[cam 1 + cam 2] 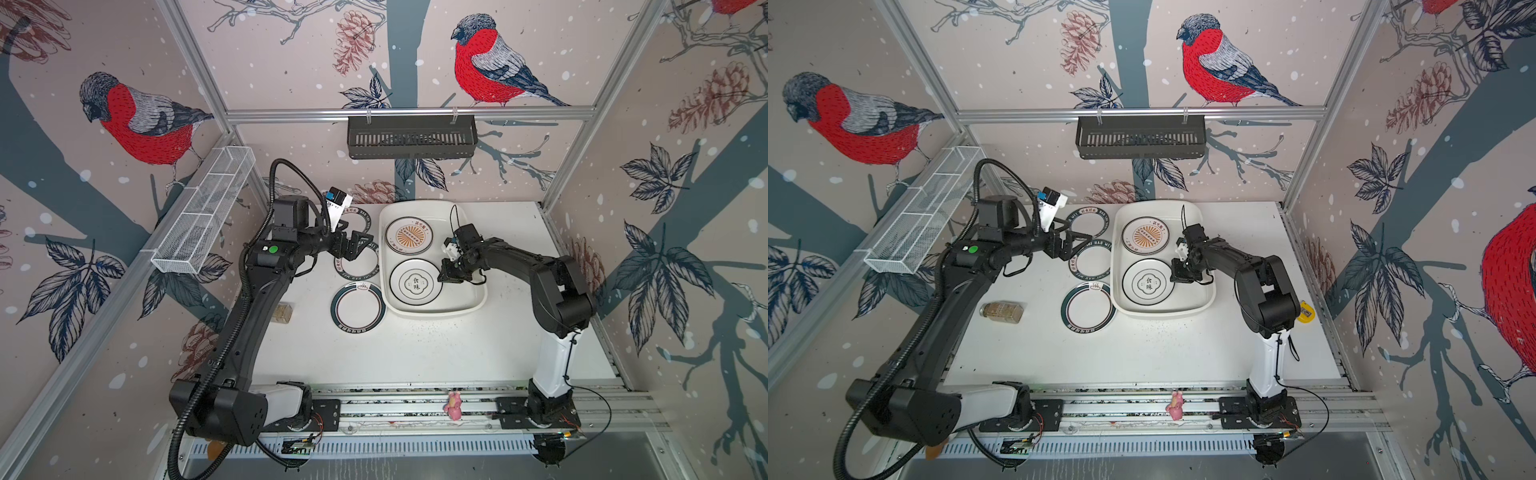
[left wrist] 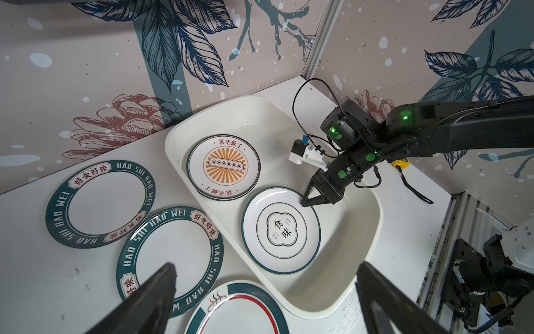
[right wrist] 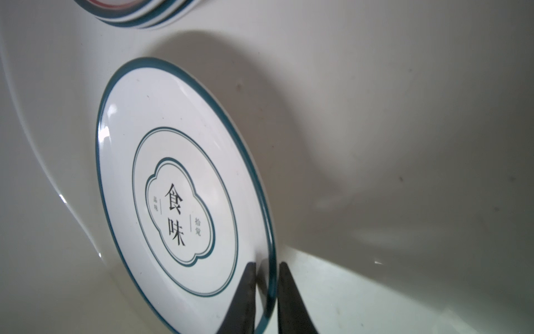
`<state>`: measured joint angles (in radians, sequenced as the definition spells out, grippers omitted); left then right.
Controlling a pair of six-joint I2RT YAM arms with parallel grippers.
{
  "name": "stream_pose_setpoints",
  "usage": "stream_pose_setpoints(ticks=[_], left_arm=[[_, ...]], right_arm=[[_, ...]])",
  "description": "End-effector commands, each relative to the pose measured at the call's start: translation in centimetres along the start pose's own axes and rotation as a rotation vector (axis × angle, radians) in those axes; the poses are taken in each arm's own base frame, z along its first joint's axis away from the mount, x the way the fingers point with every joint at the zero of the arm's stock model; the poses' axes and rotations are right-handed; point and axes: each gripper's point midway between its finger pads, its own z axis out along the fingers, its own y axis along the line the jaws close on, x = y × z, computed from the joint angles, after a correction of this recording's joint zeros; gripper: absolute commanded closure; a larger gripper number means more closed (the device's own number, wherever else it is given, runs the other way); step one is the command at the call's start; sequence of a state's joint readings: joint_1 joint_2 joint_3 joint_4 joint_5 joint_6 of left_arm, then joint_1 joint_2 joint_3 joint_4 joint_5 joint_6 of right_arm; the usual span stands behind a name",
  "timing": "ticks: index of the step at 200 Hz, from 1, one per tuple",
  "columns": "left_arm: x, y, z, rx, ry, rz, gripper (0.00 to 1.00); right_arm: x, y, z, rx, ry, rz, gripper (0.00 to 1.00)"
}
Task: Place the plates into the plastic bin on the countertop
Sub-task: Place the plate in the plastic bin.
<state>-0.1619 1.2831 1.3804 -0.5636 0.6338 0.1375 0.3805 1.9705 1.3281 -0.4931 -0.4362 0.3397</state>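
The white plastic bin [image 1: 432, 311] stands at the back of the countertop [image 1: 415, 353]. In it lie a cream sunburst plate [image 1: 409, 236], stacked on another, and a white plate with black characters [image 1: 416, 282] [image 3: 173, 188]. My right gripper [image 1: 442, 280] [image 3: 267, 264] straddles that plate's rim, jaws slightly open, one finger clear of it. Three green-rimmed plates lie left of the bin: the near one [image 1: 358, 306], the middle one [image 2: 173, 254], the far one [image 2: 101, 202]. My left gripper [image 1: 353, 245] [image 2: 265, 264] hovers wide open over the middle one.
A glass jar [image 1: 1001, 311] lies on the table's left side beside my left arm. A black slatted shelf [image 1: 411, 137] hangs on the back wall and a white wire basket [image 1: 203, 216] on the left wall. A pink toy [image 1: 453, 407] sits on the front rail.
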Motion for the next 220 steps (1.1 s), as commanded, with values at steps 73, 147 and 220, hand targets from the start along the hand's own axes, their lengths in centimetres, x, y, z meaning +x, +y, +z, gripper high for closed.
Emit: stream_pose_setpoints(ticks=[73, 147, 220], left_arm=[[1.1, 2.5, 0.6, -0.120, -0.028, -0.082, 0.03], [5.4, 5.4, 1.8, -0.255, 0.049, -0.223, 0.03], [15.4, 8.3, 3.2, -0.251, 0.252, -0.533, 0.04]], right_arm=[[-1.0, 0.1, -1.3, 0.039, -0.052, -0.022, 0.73], [-5.0, 3.8, -8.9, 0.014, -0.320, -0.070, 0.62], [-5.1, 6.3, -14.1, -0.091, -0.521, -0.050, 0.62]])
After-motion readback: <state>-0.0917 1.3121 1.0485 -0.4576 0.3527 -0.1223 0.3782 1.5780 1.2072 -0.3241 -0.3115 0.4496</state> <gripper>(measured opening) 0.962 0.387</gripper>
